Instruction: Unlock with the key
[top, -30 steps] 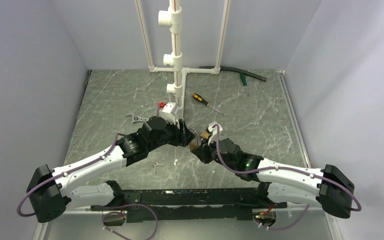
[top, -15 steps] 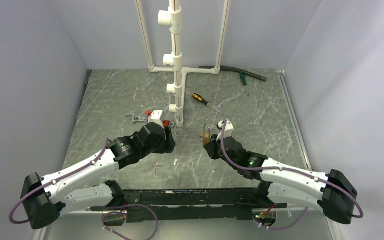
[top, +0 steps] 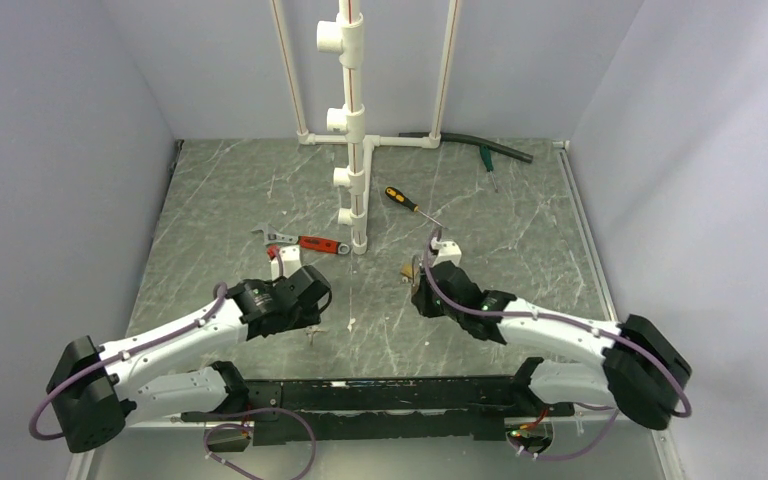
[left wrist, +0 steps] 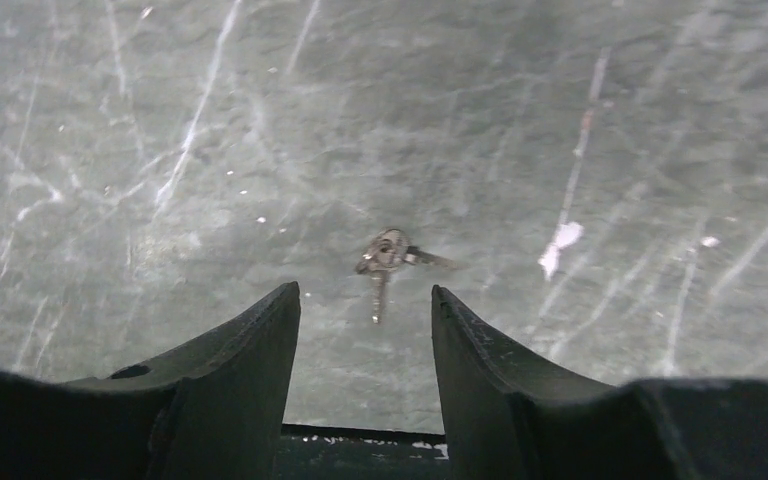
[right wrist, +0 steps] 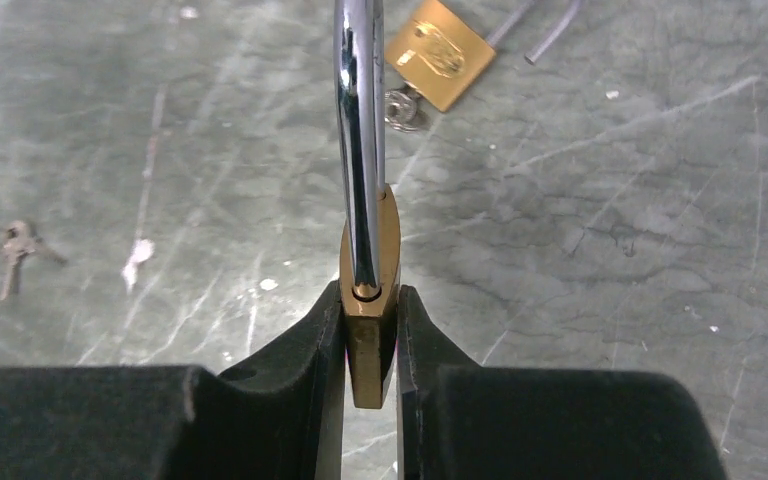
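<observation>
Key (left wrist: 385, 255) lies flat on the marble table (left wrist: 160, 120), mid-frame in the left wrist view. Just below it we see the left gripper (left wrist: 364, 295), fingers spread wide, holding nothing. The right gripper (right wrist: 370, 292) pinches a brass padlock (right wrist: 390, 250). A smaller padlock (right wrist: 438, 52) lies at that view's top edge.

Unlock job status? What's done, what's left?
Done: the right pincer is shut on the padlock, gripping its brass body with the shackle pointing away. In hand: the left pincer hangs open above the key, which lies on the table, not yet grasped. Left: pick up the key, insert it in the padlock and turn it.
</observation>
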Robot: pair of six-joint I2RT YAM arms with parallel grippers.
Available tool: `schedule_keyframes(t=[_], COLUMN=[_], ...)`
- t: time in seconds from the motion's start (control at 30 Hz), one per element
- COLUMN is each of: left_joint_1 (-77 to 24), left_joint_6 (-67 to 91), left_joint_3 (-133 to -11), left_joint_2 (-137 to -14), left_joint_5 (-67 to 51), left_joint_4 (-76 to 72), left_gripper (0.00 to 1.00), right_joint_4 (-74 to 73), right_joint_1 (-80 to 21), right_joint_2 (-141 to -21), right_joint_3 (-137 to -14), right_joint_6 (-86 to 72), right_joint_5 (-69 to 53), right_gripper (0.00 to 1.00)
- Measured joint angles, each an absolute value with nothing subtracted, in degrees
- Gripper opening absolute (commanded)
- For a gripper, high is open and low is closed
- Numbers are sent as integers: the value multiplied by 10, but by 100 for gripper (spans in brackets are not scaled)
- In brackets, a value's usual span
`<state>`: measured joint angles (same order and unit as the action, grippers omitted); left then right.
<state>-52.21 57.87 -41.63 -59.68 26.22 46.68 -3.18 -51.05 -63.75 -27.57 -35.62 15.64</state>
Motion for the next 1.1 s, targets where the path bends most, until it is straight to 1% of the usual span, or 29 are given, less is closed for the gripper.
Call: schedule_keyframes(t=[0.1, 0.17, 0.23, 0.3, 0.33, 0.37, 0.53, 0.67, 0.83, 1.03, 1.07, 1.1], left_joint_1=[-517, -513, -509, -503, -500, -498, -485, -478, -471, -462, -461, -460], left_joint_6=[598, 604, 605, 604, 602, 596, 572, 551, 536, 530, 530, 529], left_joint_3=[-402, -388, -377, -367, -361, -355, -324, -311, -301, -292, -291, -291], left_joint_2=[-608, -613, -616, -619, -621, -622, -628, -638, -651, -660, -662, -664], left_joint_5=[268, 268, 266, 261, 257, 251, 223, 204, 188, 178, 178, 178], left_joint_4=[479, 479, 475, 465, 455, 445, 379, 340, 304, 271, 266, 261], left_gripper=[49, 46, 41, 40, 40, 40, 37, 34, 27, 24, 23, 20], right_joint_4=[-41, -36, -29, -29, -29, -29, -20, -25, -41, -58, -60, -61], right_joint_1=[-479, -468, -460, -460, -460, -460, -456, -450, -447, -446, -446, -446], right_joint_2=[-703, -729, -742, -756, -764, -772, -791, -792, -791, -788, -786, -785], right_joint_3=[-296, -300, -309, -318, -324, -330, -339, -339, -337, -337, -337, -337], right_joint_6=[-365, -367, -369, -370, -370, -370, -372, -374, -371, -364, -364, -362], right_joint_5=[117, 95, 58, 27, 14, 3, -29, -35, -32, -26, -25, -24], right_gripper=[0, 0, 0, 4, 9, 16, 33, 40, 49, 51, 51, 51])
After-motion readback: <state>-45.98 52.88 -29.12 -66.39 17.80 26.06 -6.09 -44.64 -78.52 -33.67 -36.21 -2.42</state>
